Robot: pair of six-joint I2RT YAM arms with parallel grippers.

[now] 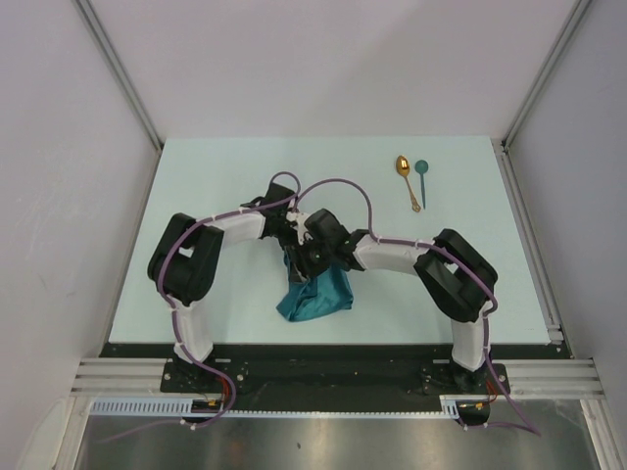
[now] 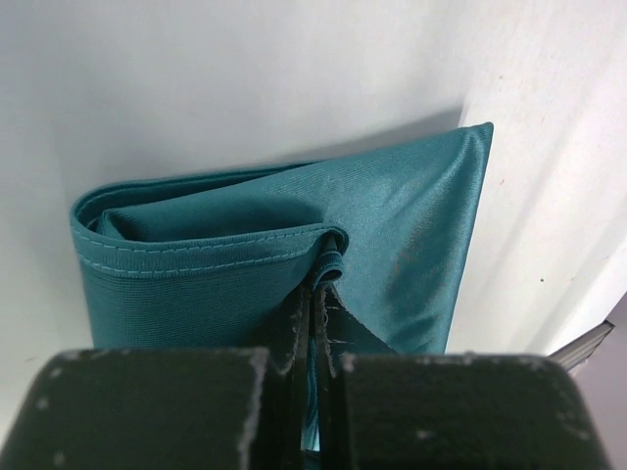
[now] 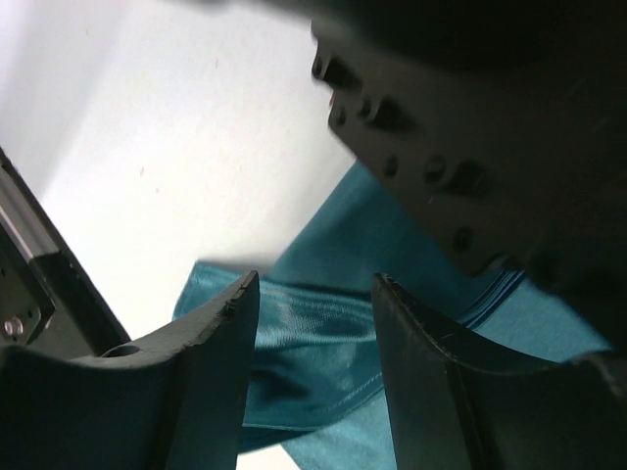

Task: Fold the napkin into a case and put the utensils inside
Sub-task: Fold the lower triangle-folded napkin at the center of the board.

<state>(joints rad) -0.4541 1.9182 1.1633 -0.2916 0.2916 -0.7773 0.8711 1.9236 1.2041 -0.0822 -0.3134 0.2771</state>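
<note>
The teal napkin [image 1: 315, 294] is lying bunched in loose folds near the front middle of the table [image 1: 216, 196] — shiny, its stitched hem curling upward. The gold spoon [image 1: 407, 180] and teal spoon [image 1: 422, 181] are resting side by side at the far right, bowls pointing away, handle tips nearly meeting.

Table [image 1: 196, 196]: pale, mint-tinted top, matte, rectangular, with faint specks in the wrist views. Side rail [image 1: 529, 245]: aluminium, runs along the table's right edge. Back wall [image 1: 323, 59], left wall [image 1: 59, 196] and right wall [image 1: 578, 245]: plain white panels enclosing the table. Two corner posts, left [image 1: 118, 69] and right [image 1: 549, 69]: slanted aluminium. Black mounting plate [image 1: 333, 352] at the near edge; aluminium extrusion [image 1: 333, 375] just below it; brushed steel sheet [image 1: 333, 446] lowest.
</note>
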